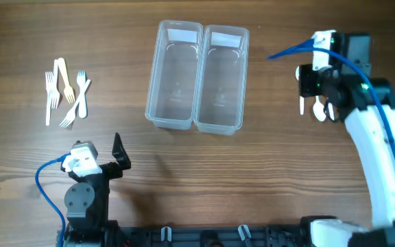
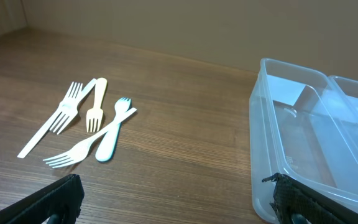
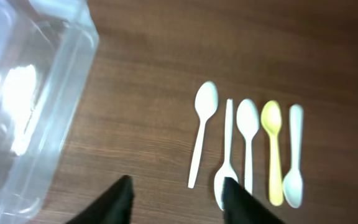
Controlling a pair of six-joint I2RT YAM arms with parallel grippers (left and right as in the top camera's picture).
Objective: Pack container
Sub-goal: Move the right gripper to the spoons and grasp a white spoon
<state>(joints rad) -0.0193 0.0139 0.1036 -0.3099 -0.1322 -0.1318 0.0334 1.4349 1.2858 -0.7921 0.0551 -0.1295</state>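
Two clear plastic containers stand side by side, the left one [image 1: 175,74] and the right one [image 1: 220,79], both empty. Several plastic forks [image 1: 66,92] lie at the far left, also in the left wrist view [image 2: 86,121]. Several plastic spoons [image 3: 248,146], white with one yellow [image 3: 272,143], lie on the table in the right wrist view; overhead they are mostly hidden under the right arm. My right gripper [image 3: 176,199] is open above the spoons. My left gripper [image 2: 173,202] is open and empty near the front edge, between the forks and the left container [image 2: 303,143].
The wooden table [image 1: 115,165] carries nothing else. The right arm [image 1: 376,144] reaches along the right side with a blue cable [image 1: 293,48]. The left arm's base [image 1: 84,199] sits at the front left.
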